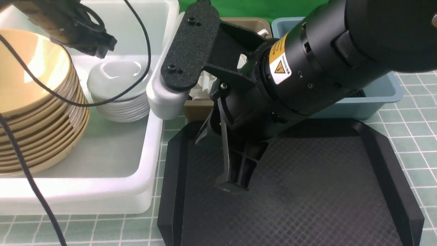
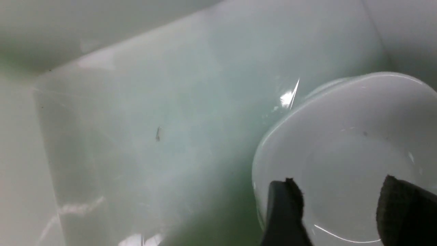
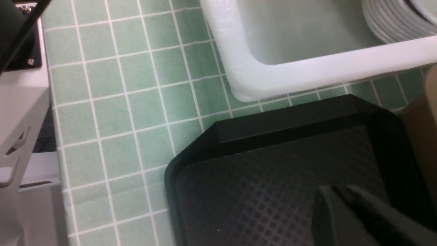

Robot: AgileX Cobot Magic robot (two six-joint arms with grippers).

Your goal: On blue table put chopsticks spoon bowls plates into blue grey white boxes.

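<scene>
The left gripper (image 1: 104,48) (image 2: 341,218) is seen hovering inside the white box (image 1: 102,191) (image 2: 153,102) (image 3: 307,71), its dark fingers (image 2: 283,212) spread apart and nothing held between them; in the left wrist view the hollow of the topmost white bowl (image 2: 341,143) is framed in the gap. That bowl is set on a stack of white bowls (image 1: 117,99) (image 3: 382,20) standing on the floor of the box, toward its far right side. Just left of them, a tall stack of yellow plates (image 1: 30,78) is housed in the same box, leaning slightly. A black cable (image 1: 143,51) hangs in front of the bowls and plates in the front view. The right gripper (image 1: 232,184) (image 3: 344,208) is pointed down onto the black tray (image 1: 324,191) (image 3: 273,130), near the tray's left half, its fingers pressed together with nothing seen between them. The tray is laid beside the white box, on the right, on a green tiled tablecloth (image 1: 416,130) (image 3: 119,102). Behind the tray, largely hidden by the right arm, a tan-grey box (image 1: 252,23) and a blue box (image 1: 385,92) are lined up side by side, the blue one to the right. White tableware is glimpsed in the tan-grey box, though too much is covered for it to be identified.
</scene>
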